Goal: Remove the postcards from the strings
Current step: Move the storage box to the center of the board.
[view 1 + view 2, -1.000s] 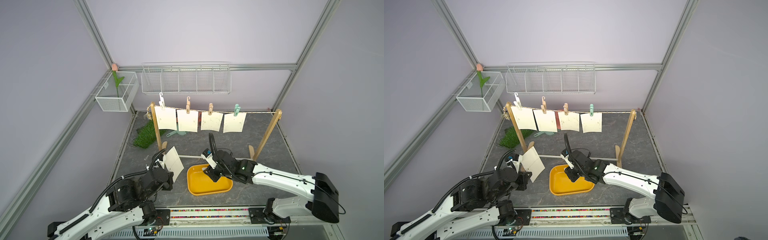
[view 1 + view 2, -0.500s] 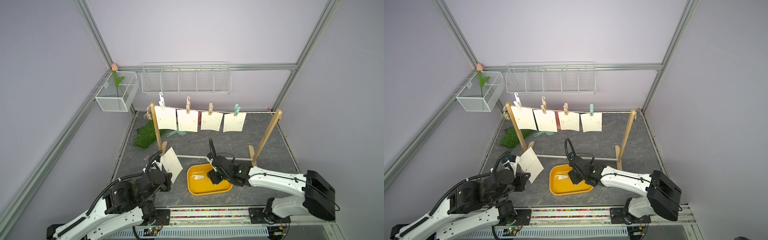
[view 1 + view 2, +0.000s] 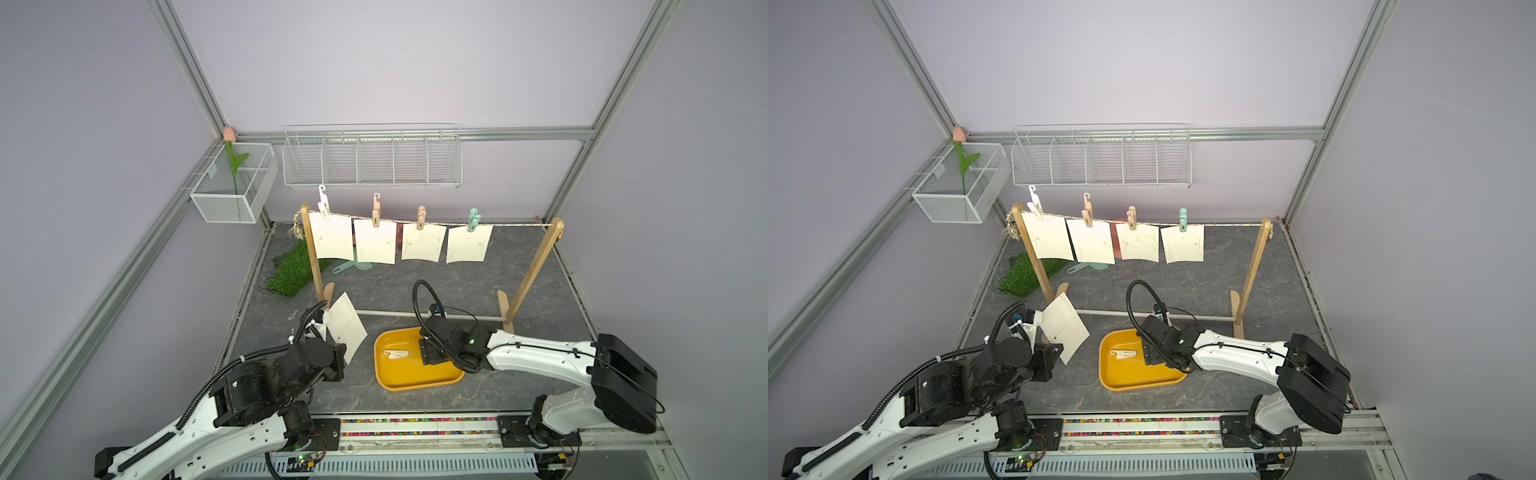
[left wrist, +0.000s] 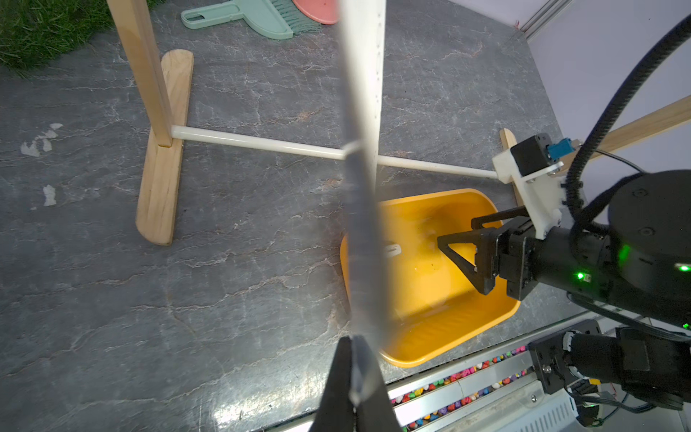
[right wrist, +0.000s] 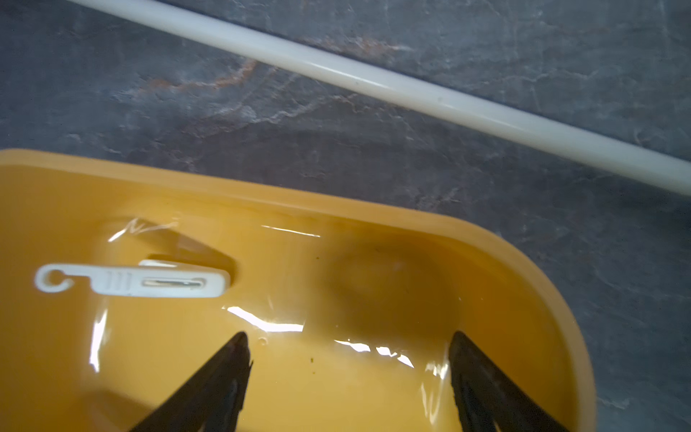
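Several cream postcards (image 3: pixel 376 241) hang from pastel pegs on the thin string (image 3: pixel 515 225) across the wooden frame, seen in both top views. My left gripper (image 4: pixel 353 374) is shut on the lower corner of one more postcard (image 3: pixel 345 326), which stands tilted beside the left post and shows edge-on in the left wrist view. My right gripper (image 5: pixel 347 340) hangs low over the yellow tray (image 5: pixel 261 190), open, with nothing between its fingers. A white peg (image 5: pixel 131 281) lies flat in the tray, apart from the fingers.
The frame's white rod (image 3: pixel 395 313) runs just behind the tray, between the wooden feet. A grass mat (image 3: pixel 291 270) and a mint dustpan (image 4: pixel 243 18) lie at the back left. Wire baskets (image 3: pixel 372 160) hang on the wall.
My right gripper has opened wide and sunk over the tray; the white peg it held now lies in the tray. The left gripper still holds its postcard, nearly in place.
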Controlling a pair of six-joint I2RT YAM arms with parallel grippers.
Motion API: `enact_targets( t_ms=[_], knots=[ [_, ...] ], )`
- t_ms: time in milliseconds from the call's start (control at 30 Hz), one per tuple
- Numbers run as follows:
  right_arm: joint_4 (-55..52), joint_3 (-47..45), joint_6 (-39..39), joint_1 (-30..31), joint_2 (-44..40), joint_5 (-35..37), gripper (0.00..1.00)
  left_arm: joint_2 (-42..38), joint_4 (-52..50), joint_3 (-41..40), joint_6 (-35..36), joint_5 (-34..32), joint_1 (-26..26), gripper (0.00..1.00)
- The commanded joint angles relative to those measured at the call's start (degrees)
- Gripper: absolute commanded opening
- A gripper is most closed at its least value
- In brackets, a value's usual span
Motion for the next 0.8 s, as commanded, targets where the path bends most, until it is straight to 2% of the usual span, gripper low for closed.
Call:
enact_targets(
  t_ms=[0, 267, 567, 767],
  knots=[
    [-4.15, -3.01, 4.51, -1.66, -3.59, 2.59, 0.86, 1.31, 0.55, 0.31, 1.07, -1.00, 0.16, 0.00],
    [-8.43, -9.71, 3.91, -7.01, -14.17, 3.65, 0.88, 0.51, 1.19, -0.09, 0.94, -0.66, 0.16, 0.00],
    [-16.92, -16.13, 2.82, -13.84, -30.35, 5.56, 0.93, 1.78, 1.34, 0.46, 2.14, 0.69, 0.16, 0.00],
    [-16.13, -14.32, -3.88, -15.64, -37.75, 4.32, 0.97, 3.33, 1.26, 0.32, 3.04, 2.85, 0.16, 0.00]
  ],
)
